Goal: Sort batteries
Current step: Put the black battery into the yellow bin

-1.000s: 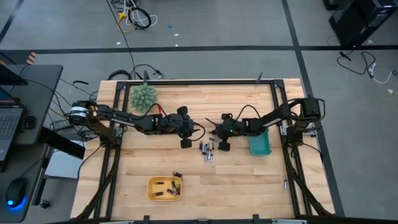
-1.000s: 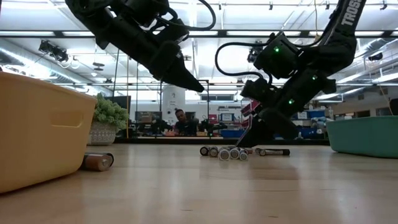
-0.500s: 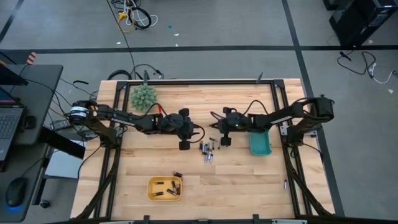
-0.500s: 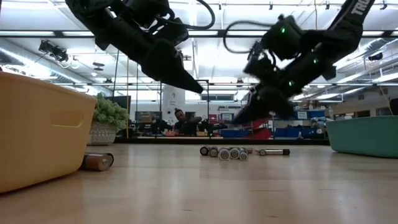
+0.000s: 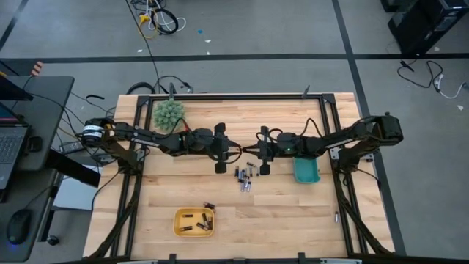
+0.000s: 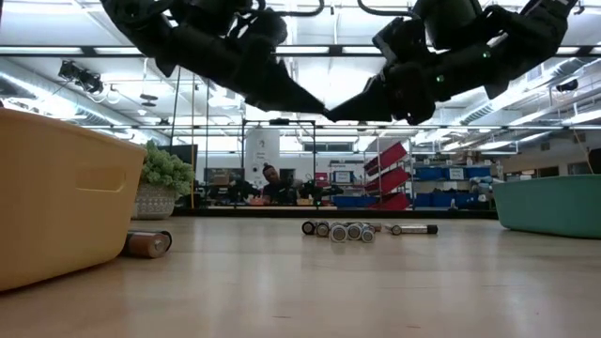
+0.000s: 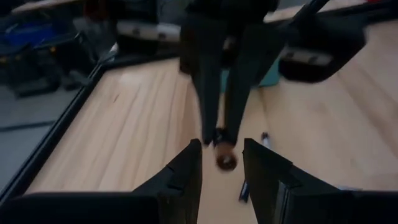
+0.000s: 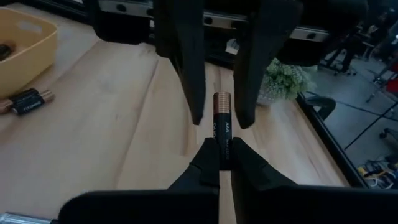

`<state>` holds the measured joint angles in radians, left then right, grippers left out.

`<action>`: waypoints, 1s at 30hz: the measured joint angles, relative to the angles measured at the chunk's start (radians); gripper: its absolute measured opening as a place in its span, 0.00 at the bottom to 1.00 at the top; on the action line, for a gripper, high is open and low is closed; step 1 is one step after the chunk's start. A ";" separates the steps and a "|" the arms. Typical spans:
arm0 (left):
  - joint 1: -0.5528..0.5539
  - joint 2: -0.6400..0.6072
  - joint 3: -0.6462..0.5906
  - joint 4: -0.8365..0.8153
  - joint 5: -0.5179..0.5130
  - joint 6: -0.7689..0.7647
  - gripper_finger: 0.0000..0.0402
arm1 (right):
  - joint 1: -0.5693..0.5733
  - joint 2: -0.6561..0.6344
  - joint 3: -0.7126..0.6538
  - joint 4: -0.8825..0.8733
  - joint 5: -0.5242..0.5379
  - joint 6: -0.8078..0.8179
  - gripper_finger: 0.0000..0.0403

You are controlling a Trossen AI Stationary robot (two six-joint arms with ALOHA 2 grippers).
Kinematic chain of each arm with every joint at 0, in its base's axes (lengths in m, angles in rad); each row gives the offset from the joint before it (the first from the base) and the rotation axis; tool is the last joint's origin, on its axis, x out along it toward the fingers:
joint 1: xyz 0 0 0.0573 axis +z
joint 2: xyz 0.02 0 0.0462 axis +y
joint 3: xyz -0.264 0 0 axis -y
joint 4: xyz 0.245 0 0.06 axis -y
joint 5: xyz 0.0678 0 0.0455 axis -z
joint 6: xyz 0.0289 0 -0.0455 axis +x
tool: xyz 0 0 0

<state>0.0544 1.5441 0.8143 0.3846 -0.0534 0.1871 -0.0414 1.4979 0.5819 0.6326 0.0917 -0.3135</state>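
Mid-frame in the high view we see our right gripper (image 5: 264,152) pinching one raised battery (image 8: 222,124), our left gripper (image 5: 220,150) opposite with fingers parted around its tip, remaining batteries (image 5: 244,178) clustered just below, bare surface (image 5: 286,213) lower right

The letters "AAA" stand in white on the dark side of the battery (image 8: 222,127), just past the tips of the right gripper (image 8: 224,163) that pinches it. No other words can be read.
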 joint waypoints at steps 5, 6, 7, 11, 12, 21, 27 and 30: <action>0.000 0.000 0.000 0.021 0.014 0.011 0.28 | 0.000 0.000 0.000 0.019 -0.001 -0.004 0.02; 0.000 0.000 0.000 0.012 0.014 0.011 0.28 | 0.000 0.000 0.000 0.024 -0.001 -0.004 0.02; 0.000 0.000 0.000 0.005 0.014 0.012 0.28 | 0.000 0.000 0.000 0.027 -0.001 -0.004 0.02; 0.000 0.000 0.000 0.008 0.014 0.014 0.28 | 0.000 0.000 0.000 0.030 -0.001 -0.010 0.02; 0.000 0.000 0.000 0.009 0.014 0.015 0.27 | 0.000 0.000 0.000 0.030 -0.001 -0.012 0.02; 0.001 0.000 0.000 0.016 0.007 0.018 0.16 | 0.000 0.000 0.000 0.031 -0.001 -0.012 0.02; 0.002 0.000 0.000 0.015 -0.010 0.019 0.03 | 0.000 0.000 0.000 0.028 -0.001 -0.011 0.03; 0.002 0.000 0.000 0.015 -0.022 0.019 0.03 | 0.000 0.000 0.000 0.029 0.005 0.000 0.07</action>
<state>0.0567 1.5440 0.8143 0.4000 -0.0757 0.2058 -0.0414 1.4975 0.5819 0.6618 0.0967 -0.3130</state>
